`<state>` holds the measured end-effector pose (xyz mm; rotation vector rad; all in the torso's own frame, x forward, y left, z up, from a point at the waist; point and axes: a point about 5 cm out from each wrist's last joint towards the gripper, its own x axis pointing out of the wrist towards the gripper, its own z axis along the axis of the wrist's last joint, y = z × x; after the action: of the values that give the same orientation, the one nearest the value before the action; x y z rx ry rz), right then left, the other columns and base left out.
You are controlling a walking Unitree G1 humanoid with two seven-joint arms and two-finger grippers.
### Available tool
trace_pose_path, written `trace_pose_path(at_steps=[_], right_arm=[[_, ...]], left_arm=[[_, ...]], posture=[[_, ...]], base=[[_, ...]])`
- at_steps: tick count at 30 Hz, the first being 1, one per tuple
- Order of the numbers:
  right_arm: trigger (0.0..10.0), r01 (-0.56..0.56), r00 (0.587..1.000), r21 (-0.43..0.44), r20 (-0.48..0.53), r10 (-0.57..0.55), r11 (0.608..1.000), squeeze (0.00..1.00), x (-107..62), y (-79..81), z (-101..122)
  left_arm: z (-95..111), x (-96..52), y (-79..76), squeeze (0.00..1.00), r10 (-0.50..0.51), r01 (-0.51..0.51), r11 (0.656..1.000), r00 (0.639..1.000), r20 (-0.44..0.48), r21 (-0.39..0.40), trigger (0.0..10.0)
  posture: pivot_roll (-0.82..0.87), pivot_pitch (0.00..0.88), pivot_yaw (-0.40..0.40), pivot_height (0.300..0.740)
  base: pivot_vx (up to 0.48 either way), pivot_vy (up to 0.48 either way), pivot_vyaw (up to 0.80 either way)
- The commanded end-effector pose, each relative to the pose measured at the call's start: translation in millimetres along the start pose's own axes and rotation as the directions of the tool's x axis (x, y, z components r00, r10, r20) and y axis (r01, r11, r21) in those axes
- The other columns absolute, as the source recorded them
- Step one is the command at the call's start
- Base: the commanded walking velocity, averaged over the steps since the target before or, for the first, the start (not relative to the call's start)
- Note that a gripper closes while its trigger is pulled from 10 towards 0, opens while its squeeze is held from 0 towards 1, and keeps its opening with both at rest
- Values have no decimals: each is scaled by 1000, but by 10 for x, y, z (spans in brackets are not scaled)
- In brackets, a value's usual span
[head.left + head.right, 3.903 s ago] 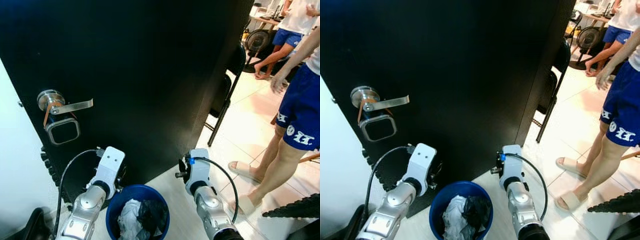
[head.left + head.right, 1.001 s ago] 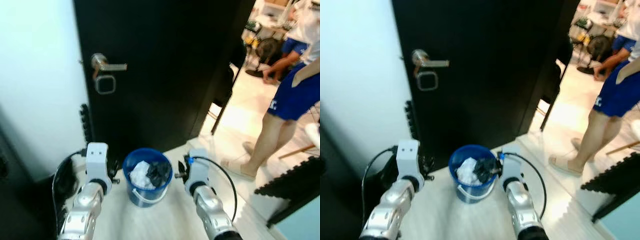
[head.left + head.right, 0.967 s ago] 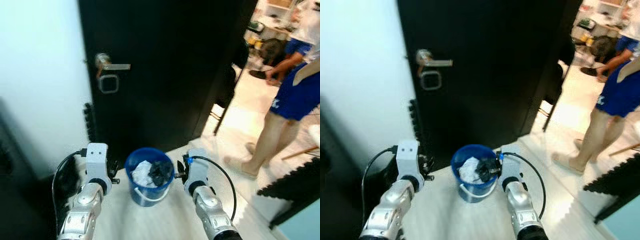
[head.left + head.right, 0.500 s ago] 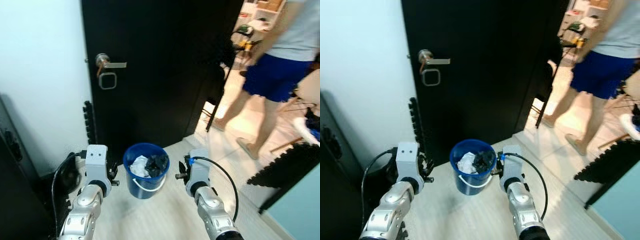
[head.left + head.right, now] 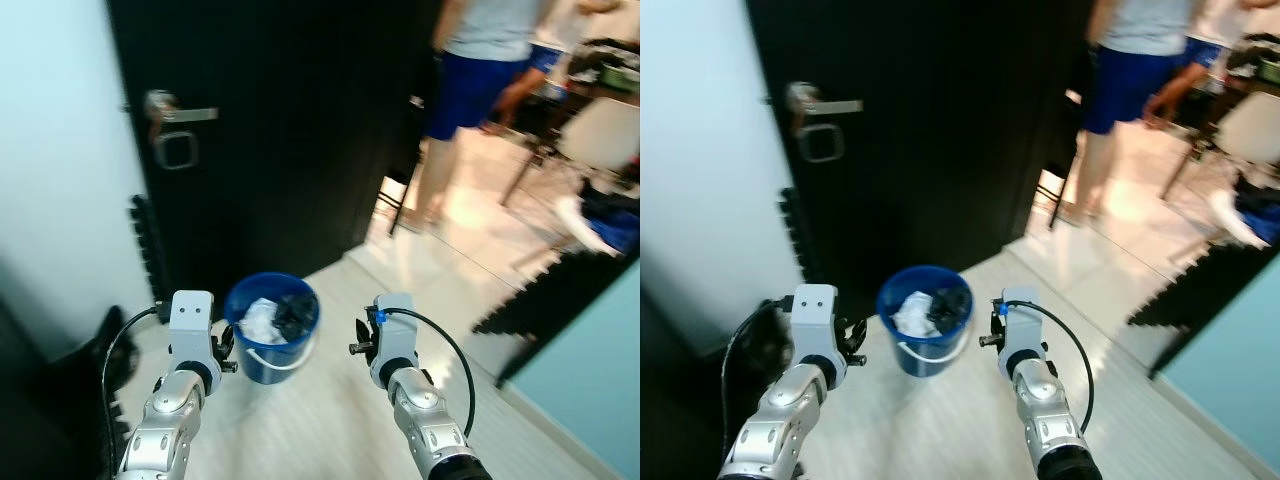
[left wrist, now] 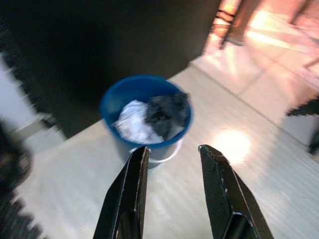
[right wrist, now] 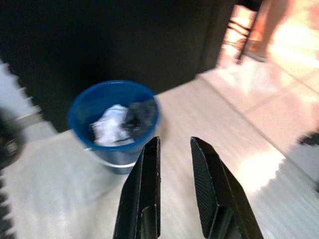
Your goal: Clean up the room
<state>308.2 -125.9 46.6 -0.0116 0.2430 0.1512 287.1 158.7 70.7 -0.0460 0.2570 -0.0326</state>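
A blue bucket (image 5: 271, 325) with a white handle stands on the pale floor before a black door. It holds crumpled white and black rubbish (image 6: 152, 117). Both silver arms are raised in front of me, one on each side of the bucket and nearer to me. My left gripper (image 6: 173, 149) is open and empty, pointing at the floor just short of the bucket. My right gripper (image 7: 175, 140) is also open, with a narrower gap and nothing between its fingers; the bucket (image 7: 114, 124) lies ahead of it and off to one side.
The black door (image 5: 300, 120) has a silver lever handle (image 5: 172, 109). A person in blue shorts (image 5: 470, 80) stands in the bright doorway, with chairs (image 5: 600, 125) beyond. Black foam mat edges (image 5: 560, 290) and a teal panel (image 5: 590, 400) lie to the right. A dark object (image 5: 95, 350) sits by the left wall.
The camera has backed off and swung right, so the door and bucket look smaller and shifted left. The person has walked further through the doorway. Both arms hold the same pose.
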Motion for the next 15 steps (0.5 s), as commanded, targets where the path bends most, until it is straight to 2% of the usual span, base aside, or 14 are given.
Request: trace_pose_path(at_steps=[1, 6, 9, 11, 15], right_arm=[[10000, 27, 999, 9, -30, -27, 1000, 0, -22, -63, -60], [10000, 45, 998, 19, -39, -44, 999, 0, -28, -90, -75], [10000, 66, 997, 19, -37, -65, 998, 0, -38, -115, -80], [10000, 98, 995, 16, -30, -98, 995, 0, -57, -150, -82], [10000, 108, 994, 16, -29, -107, 994, 0, -62, -160, -84]], left_arm=[[-18, 4, -44, 0, -18, 18, 1000, 1000, -13, 2, 10000], [-13, 11, -45, 0, -21, 21, 1000, 1000, -13, 6, 10000], [-25, 3, -28, 0, -31, 32, 998, 999, -16, 46, 10000], [-51, -17, 36, 0, -30, 31, 996, 999, -23, 87, 10000], [-56, -22, 56, 0, -26, 29, 995, 999, -24, 93, 10000]], posture=[[67, 0, -113, 726], [70, 0, -110, 726], [71, 0, -105, 726], [77, 0, -100, 726], [77, 0, -100, 726]], base=[[0, 0, -800], [0, 0, -800], [0, 0, -800], [0, 0, -800], [0, 0, -800]])
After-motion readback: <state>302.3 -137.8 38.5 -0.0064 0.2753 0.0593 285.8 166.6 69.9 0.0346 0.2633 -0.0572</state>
